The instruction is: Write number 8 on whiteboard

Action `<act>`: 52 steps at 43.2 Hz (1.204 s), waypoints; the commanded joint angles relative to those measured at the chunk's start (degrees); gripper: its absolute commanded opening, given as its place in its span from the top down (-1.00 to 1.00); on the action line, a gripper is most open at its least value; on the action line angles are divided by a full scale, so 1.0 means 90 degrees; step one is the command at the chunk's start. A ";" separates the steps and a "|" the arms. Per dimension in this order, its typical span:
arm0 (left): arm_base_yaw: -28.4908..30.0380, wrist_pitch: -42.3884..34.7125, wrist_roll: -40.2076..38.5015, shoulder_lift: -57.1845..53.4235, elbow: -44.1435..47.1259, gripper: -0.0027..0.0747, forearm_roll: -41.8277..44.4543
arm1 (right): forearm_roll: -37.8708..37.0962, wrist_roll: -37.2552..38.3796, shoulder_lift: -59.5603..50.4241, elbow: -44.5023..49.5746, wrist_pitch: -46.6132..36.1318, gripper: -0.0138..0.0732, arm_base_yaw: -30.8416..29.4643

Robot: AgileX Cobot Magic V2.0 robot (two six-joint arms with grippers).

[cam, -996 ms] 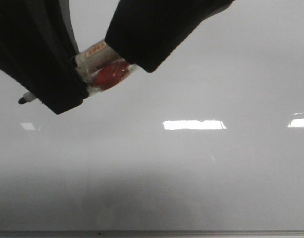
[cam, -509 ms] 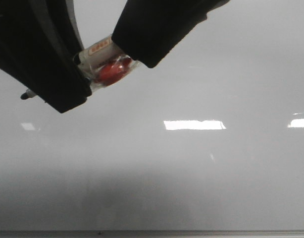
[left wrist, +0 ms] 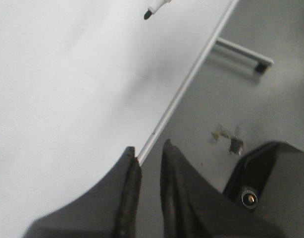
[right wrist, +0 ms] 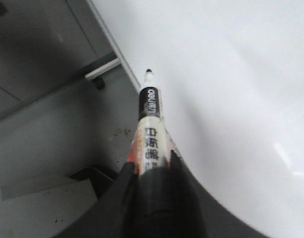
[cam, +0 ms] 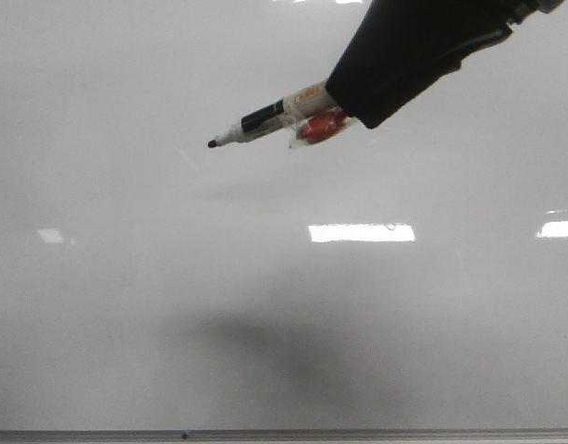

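One glossy whiteboard (cam: 127, 305), cylindrical marker (cam: 265, 118) clamped in right tool (right wrist: 151, 171)

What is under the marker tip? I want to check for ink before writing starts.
Under the marker tip lies bare whiteboard, with only a faint shadow and no ink line.

Only the marker (cam: 265, 118) hangs over the whiteboard (cam: 284, 314).
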 commanded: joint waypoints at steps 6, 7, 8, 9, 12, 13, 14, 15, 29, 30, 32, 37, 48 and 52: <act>0.0776 -0.0810 -0.0081 -0.1999 0.1094 0.98 -0.0901 | 0.0403 0.0016 -0.0053 -0.0153 -0.1278 0.82 -0.0042; 0.0819 -0.0855 -0.0081 -0.2216 0.1223 0.98 -0.0976 | 0.0414 0.0058 -0.0008 -0.0160 -0.1439 0.82 -0.0042; 0.0855 -0.0889 -0.0081 -0.2375 0.1310 0.98 -0.1034 | 0.0414 0.0092 0.0060 -0.0179 -0.1542 0.82 -0.0042; 0.0888 -0.0906 -0.0081 -0.2571 0.1410 0.98 -0.1098 | 0.0414 0.0111 0.0117 -0.0196 -0.1674 0.82 -0.0042; 0.0919 -0.0999 -0.0081 -0.3002 0.1605 0.98 -0.1310 | 0.0414 0.0126 0.0331 -0.0276 -0.1970 0.82 -0.0042; 0.0919 -0.1029 -0.0081 -0.3108 0.1667 0.98 -0.1402 | 0.0414 0.0126 0.0427 -0.0326 -0.2026 0.82 -0.0042; 0.0919 -0.1055 -0.0081 -0.3269 0.1709 0.98 -0.1468 | 0.0414 0.0126 0.0529 -0.0384 -0.2108 0.82 -0.0042; 0.0919 -0.1055 -0.0081 -0.3324 0.1726 0.98 -0.1485 | 0.0414 0.0126 0.0638 -0.0446 -0.2156 0.82 -0.0042; 0.0919 -0.1071 -0.0081 -0.3626 0.1738 0.98 -0.1513 | 0.0515 0.0126 0.1808 -0.1191 -0.2533 0.82 -0.0019; 0.0919 -0.1071 -0.0081 -0.3626 0.1738 0.98 -0.1513 | 0.0515 0.0126 0.1858 -0.1213 -0.2526 0.82 -0.0019; 0.0919 -0.1071 -0.0081 -0.3626 0.1738 0.98 -0.1513 | 0.0515 0.0126 0.1954 -0.1235 -0.2519 0.82 -0.0005; 0.0919 -0.1071 -0.0081 -0.3626 0.1738 0.98 -0.1513 | 0.0492 0.0126 0.2174 -0.1235 -0.2212 0.82 0.0004; 0.0919 -0.1071 -0.0081 -0.3626 0.1738 0.98 -0.1513 | 0.0177 0.0363 0.2215 -0.0886 -0.1902 0.81 -0.0204; 0.0919 -0.1071 -0.0081 -0.3626 0.1738 0.98 -0.1513 | 0.0177 0.0394 0.1983 -0.0432 -0.1973 0.81 -0.0423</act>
